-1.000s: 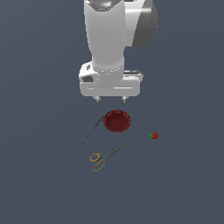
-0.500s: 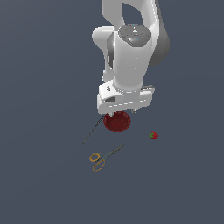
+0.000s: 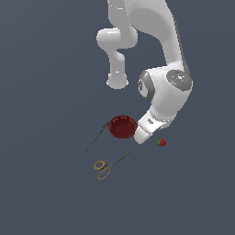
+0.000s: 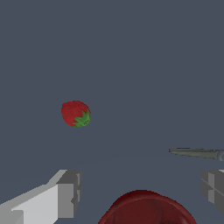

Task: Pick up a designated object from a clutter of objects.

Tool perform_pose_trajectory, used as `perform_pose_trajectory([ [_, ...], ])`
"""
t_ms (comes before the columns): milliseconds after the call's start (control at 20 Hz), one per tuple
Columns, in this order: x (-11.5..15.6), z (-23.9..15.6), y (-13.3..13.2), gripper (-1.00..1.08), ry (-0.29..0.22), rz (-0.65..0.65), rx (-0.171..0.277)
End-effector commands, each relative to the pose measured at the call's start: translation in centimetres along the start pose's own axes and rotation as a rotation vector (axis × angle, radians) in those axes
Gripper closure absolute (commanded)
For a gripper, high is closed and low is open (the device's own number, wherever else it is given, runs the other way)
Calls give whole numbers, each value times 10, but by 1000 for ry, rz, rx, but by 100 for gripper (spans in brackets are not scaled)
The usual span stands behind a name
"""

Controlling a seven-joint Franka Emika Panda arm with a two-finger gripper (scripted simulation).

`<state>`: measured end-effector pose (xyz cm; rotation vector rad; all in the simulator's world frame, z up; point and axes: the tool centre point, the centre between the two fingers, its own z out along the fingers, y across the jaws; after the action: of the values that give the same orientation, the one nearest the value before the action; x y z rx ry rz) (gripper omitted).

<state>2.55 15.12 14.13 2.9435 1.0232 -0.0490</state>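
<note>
the strawberry [image 3: 160, 142] lies on the grey tabletop [image 3: 50, 193], alone at the exterior view's right of the clutter, just beside the white end of the arm [image 3: 158, 98] and apart from the bowl [image 3: 122, 126]. in the wrist view the strawberry [image 4: 75, 113] shows red with its green top turned to one side, lying free with nothing touching it. the fingers [image 4: 70, 193] are spread wide: one grey pad shows at each side of the wrist view with open tabletop and the rim of the bowl [image 4: 146, 209] between them, and they hold nothing. the strawberry sits outside the gap between them, beyond one pad. in the exterior view the arm bends down low over the tabletop, its white wrist block [image 3: 149, 125] overlapping the bowl's edge on the exterior view's right; the fingers themselves are hidden there. the thin dark rod [image 3: 97, 137] lies slanted at the bowl's other side, one end up against its rim. the scissors [image 3: 109, 165], yellow handles toward the exterior view's left, rest nearer the camera, apart from the bowl. a slim grey blade tip [image 4: 194, 153] also shows in the wrist view.
</note>
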Motion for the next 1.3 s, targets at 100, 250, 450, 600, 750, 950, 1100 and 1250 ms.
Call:
perform_pose_trajectory([
  [100, 23, 33, -36, -92, 18, -164, 0],
  [250, 32, 49, -55, -92, 28, -240, 2],
  [450, 39, 62, -71, -92, 37, -304, 6],
  [600, 41, 66, -76, -92, 40, -323, 7],
  [750, 40, 65, -75, -92, 37, -318, 7],
  [950, 40, 73, -76, -92, 38, -319, 7],
  [1100, 41, 86, -76, -92, 38, -321, 7],
  [1250, 41, 102, -77, -92, 39, -324, 7],
])
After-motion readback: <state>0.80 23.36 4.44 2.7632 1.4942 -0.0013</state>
